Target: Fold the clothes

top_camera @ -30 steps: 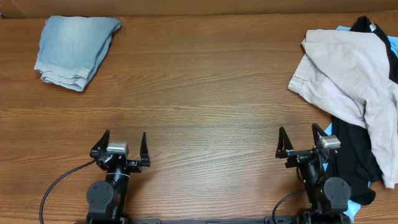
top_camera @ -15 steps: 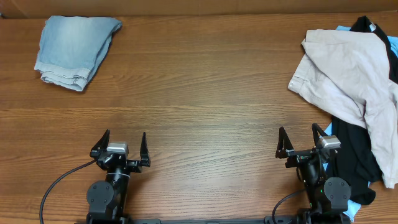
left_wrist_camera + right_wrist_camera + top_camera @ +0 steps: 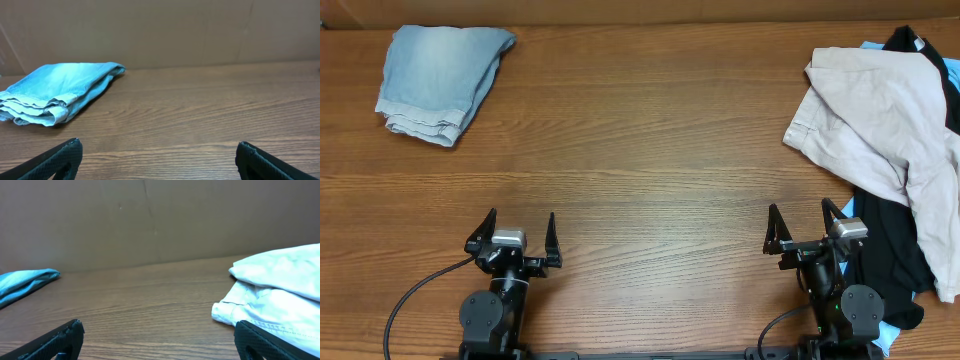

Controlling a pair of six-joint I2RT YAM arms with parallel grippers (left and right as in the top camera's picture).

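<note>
The beige garment (image 3: 885, 125) lies crumpled at the table's right edge, draped over a black top and a sky-blue top. It also shows at the right of the right wrist view (image 3: 280, 297). My right gripper (image 3: 804, 226) is open and empty near the front edge, a short way in front and left of the garment. Its fingers frame the bare wood in the right wrist view (image 3: 160, 340). My left gripper (image 3: 515, 237) is open and empty at the front left, also seen in the left wrist view (image 3: 157, 160), far from the garment.
A folded light-blue denim piece (image 3: 442, 72) lies at the back left, also in the left wrist view (image 3: 57, 92). A black top (image 3: 890, 245) and a sky-blue top (image 3: 952, 80) lie under the beige garment. A brown wall (image 3: 160, 30) stands behind the wooden table (image 3: 640, 150).
</note>
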